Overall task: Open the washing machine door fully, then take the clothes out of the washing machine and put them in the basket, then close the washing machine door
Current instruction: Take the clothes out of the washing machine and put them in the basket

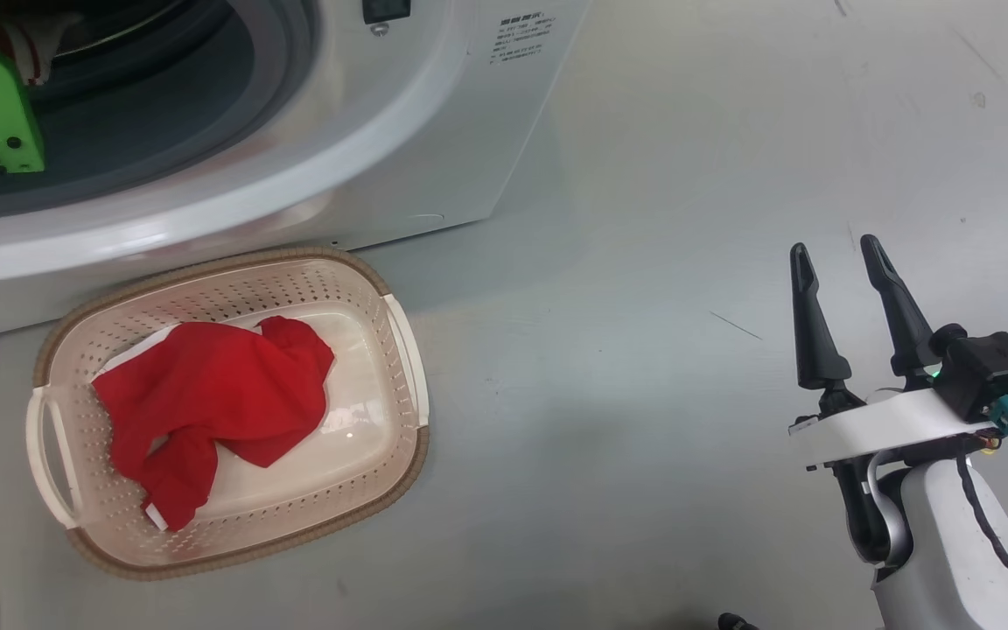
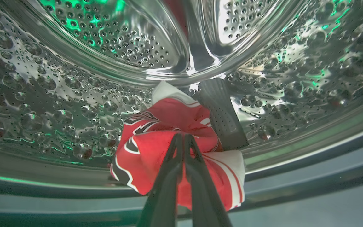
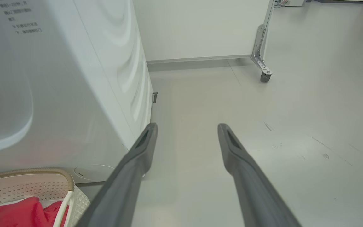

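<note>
Red clothes (image 1: 215,394), two pieces; one basket (image 1: 233,293)

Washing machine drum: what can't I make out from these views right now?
- Left wrist view: jersey and left fingers hide the drum floor behind them.
- Head view: top edge cuts off the washing machine opening; label print too small to read.
- Right wrist view: bottom edge cuts off the basket.

I see a pale grey floor (image 1: 688,437) with faint scuff marks (image 3: 267,126). Upper centre, right wrist view: a white partition (image 3: 200,28) on a caster (image 3: 265,77).
</note>
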